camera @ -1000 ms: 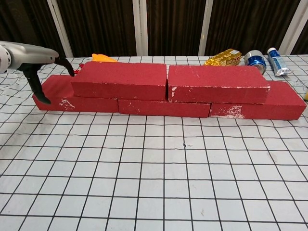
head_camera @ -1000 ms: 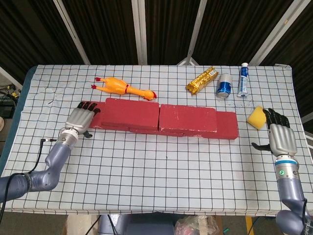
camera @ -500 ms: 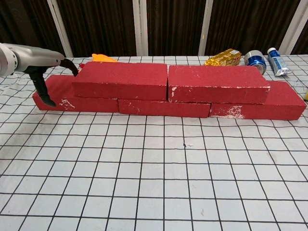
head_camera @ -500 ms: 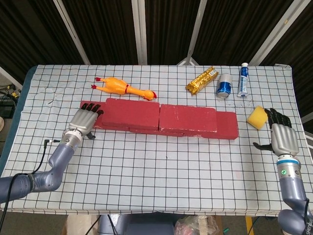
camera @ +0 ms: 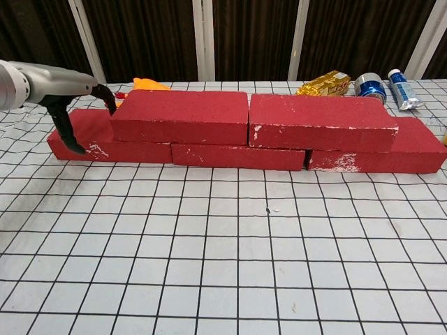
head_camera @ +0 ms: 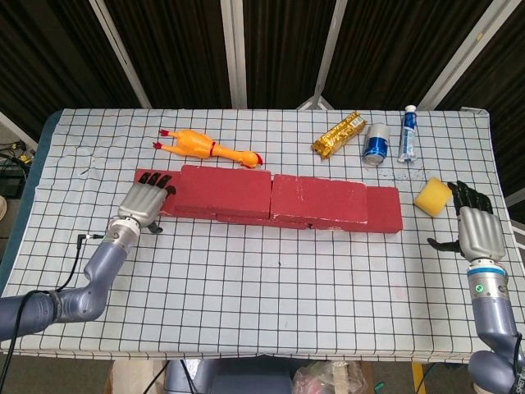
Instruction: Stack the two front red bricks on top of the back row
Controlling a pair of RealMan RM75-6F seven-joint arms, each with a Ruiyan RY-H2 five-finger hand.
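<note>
Grid table [head_camera: 262, 312] front bare | left hand [head_camera: 144, 201] fingers apart at stacked bricks' [head_camera: 271, 195] left end | right hand [head_camera: 478, 230] spread beside sponge [head_camera: 432, 197]

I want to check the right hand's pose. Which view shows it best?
The head view: the right hand shows whole there, at the table's right edge beside the yellow sponge, fingers apart and holding nothing. The chest view does not show it at all.
</note>
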